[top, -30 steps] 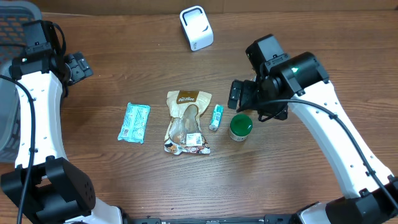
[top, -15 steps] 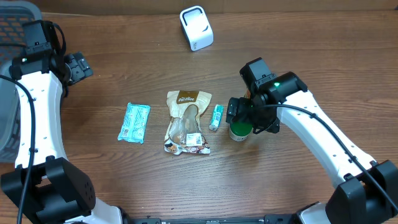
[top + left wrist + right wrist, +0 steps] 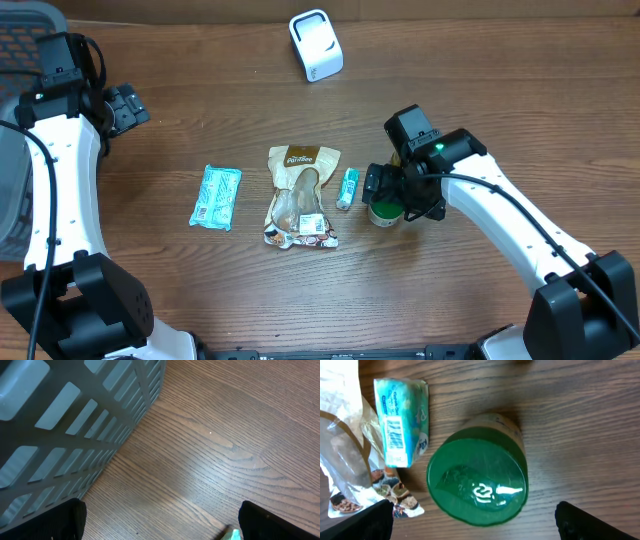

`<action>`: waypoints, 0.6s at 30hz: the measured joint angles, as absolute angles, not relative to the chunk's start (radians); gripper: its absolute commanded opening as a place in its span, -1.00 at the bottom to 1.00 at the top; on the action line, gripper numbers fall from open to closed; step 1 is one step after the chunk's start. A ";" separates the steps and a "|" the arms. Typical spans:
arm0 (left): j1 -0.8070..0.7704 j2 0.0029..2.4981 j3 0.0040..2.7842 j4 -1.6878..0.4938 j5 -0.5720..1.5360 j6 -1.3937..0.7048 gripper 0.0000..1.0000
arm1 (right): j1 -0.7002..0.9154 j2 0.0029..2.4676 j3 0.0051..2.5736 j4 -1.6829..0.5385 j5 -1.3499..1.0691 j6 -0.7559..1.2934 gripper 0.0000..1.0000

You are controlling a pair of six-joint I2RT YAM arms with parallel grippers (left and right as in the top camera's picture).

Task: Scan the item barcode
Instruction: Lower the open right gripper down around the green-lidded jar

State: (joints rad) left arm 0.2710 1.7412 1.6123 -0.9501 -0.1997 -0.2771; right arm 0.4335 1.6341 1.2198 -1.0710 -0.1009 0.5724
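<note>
Our right arm comes in from the lower right side and bends in toward the middle of the tabletop [image 3: 500, 90]. Its wrist points down. The right gripper [image 3: 388, 196] hangs over a jar with a green lid [image 3: 384, 212]. The gripper is wide open, with one dark finger on each side of the jar. We cannot see the fingers touching it.

Our left arm stands tall at the far left side. The left gripper [image 3: 126, 105] is up beside a gray basket [image 3: 28, 28], and it is wide open too, holding nothing.

From above, the jar is mostly hidden under the right gripper. The right wrist camera shows the jar's whole round lid [image 3: 477, 482], shiny and upright. It also shows black barcode lines on the small blue packet [image 3: 401, 422] just beside the jar.

Only the view from above shows the white scanner [image 3: 316, 45] at the far edge, well apart from the jar. It also shows a brown snack bag [image 3: 300, 195] and a teal packet [image 3: 216, 197].
</note>
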 measured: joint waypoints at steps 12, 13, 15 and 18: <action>0.271 1.741 1.612 -0.950 -0.200 -0.277 0.99 | 0.434 1.645 1.202 -1.033 -0.080 0.573 1.00; 0.271 1.741 1.612 -0.950 -0.200 -0.277 0.99 | 0.434 1.646 1.202 -1.032 -0.078 0.573 1.00; 0.271 1.741 1.612 -0.950 -0.200 -0.277 1.00 | 0.434 1.646 1.202 -1.031 -0.070 0.573 1.00; 0.271 1.741 1.612 -0.950 -0.200 -0.277 0.99 | 0.436 1.646 1.202 -1.023 -0.063 0.572 0.99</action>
State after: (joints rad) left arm 0.2710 1.7412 1.6123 -0.9501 -0.1997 -0.2771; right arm 0.4358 1.6459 1.2018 -1.0225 -0.0631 0.5724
